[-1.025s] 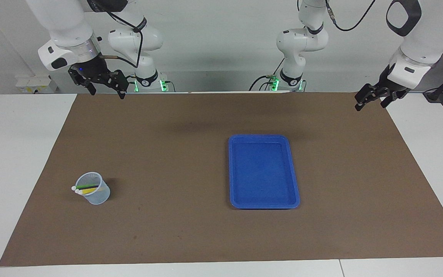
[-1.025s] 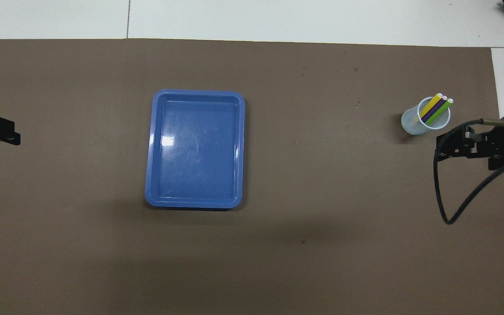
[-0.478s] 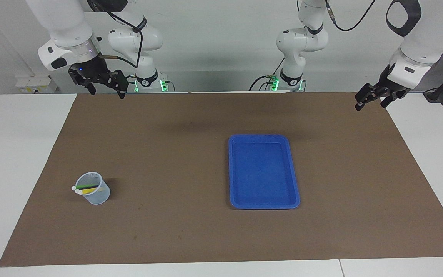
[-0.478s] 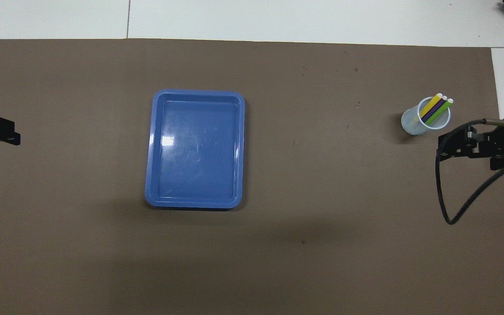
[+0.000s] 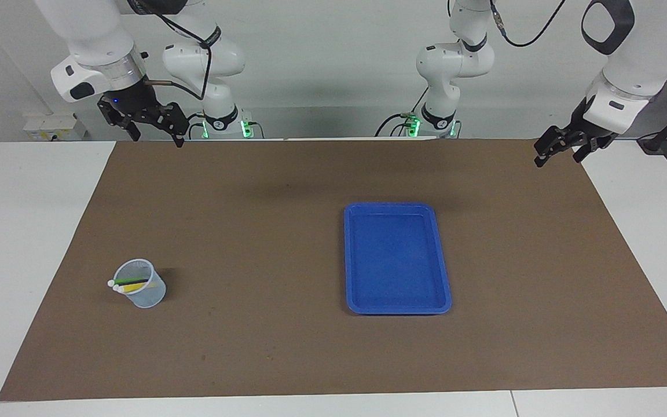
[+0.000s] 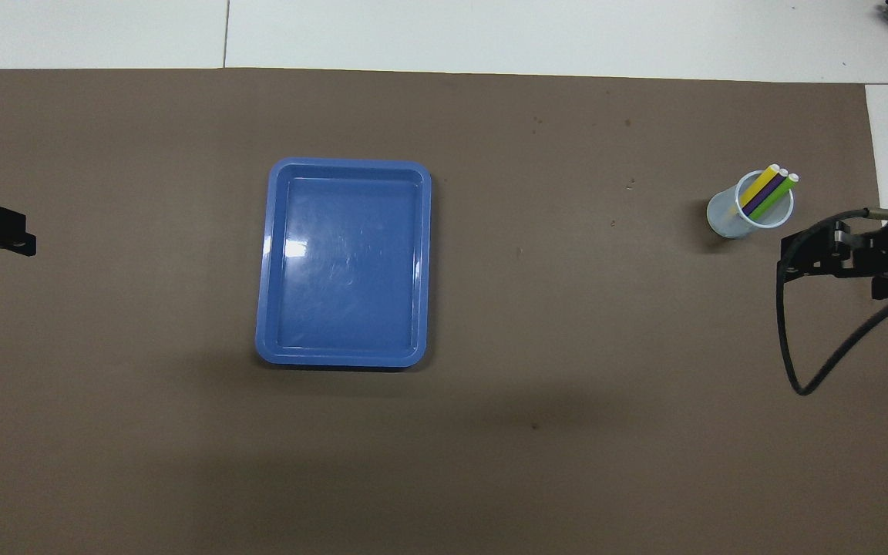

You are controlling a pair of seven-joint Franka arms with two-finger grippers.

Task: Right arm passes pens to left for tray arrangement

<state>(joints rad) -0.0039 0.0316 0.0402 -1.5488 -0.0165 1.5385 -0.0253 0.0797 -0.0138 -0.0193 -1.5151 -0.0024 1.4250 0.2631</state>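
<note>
In the facing view you see the right gripper (image 5: 157,130) up in the air over the edge of the brown mat (image 5: 252,191) at the robots' end of the desk (image 5: 21,231), its fingers spread wide and holding nothing. The pens (image 5: 128,284) stand together in a small translucent cup (image 5: 143,289), which sits toward the right arm's end of the desk and farther from the robots than this gripper's place. They lean with the whitish ends over the rim. The left gripper (image 5: 559,147) waits over the mat's corner at the left arm's end, also open and empty, and the blue tray (image 5: 397,310) lies between the two, with nothing in it. In the overhead view you see the right gripper (image 6: 837,254) just beside the cup (image 6: 721,220), a little lower in the view, and the pens (image 6: 766,189) slant away from the robots and toward the desk's edge. So the right arm is clearly the nearer one, and I think you must bring it forward and down along this slant.
</note>
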